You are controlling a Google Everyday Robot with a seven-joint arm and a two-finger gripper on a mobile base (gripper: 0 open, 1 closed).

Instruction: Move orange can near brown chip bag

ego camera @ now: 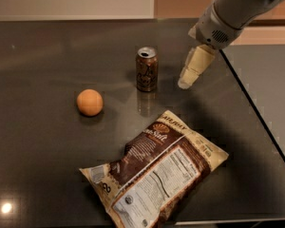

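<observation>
On the dark, glossy table [38, 51], somewhat toward its far edge, the orange can [147, 69] stands upright, its silver top facing up and a faint reflection of it lying on the surface just in front. To the can's right, near it but not touching, the gripper [186, 82] hangs with its cream tip pointing down and to the left, well above the table, at about the level of the can's top. Whether the gripper is spread or closed cannot be told from this angle, and it holds nothing that can be seen. The grey arm [228, 13] behind it reaches in from the upper right corner. The brown chip bag [156, 175] lies flat at the near side of the table, turned on a diagonal, its white nutrition panel facing up; it is well apart from the can, with bare table between them. A round orange ball [90, 102] rests to the left of the can, apart from both can and bag.
</observation>
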